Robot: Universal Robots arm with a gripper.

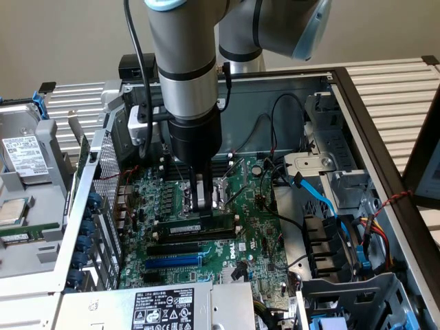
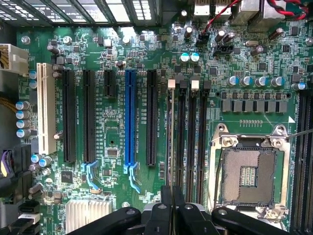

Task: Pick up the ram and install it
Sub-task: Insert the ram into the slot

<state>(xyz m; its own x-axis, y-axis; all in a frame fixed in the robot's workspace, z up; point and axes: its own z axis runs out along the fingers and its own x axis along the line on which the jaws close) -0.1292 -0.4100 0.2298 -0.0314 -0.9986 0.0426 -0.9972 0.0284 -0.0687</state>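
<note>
Pressing the long, thin green circuit-board ram stick down into its black plastic memory slot.
The dark two-finger gripper is pinched fully together and holds nothing. Its tips are right at the stick's top edge, near mid-length; can't confirm contact. The stick stands on edge in the slot furthest from the silver CPU socket. My read: push straight down and stay centred on the stick's line, so both white end latches close evenly.

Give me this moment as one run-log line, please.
arm: over motherboard | jaws: shut, just above ram | ram: on edge in memory slot | grip on ram: unclear
</note>
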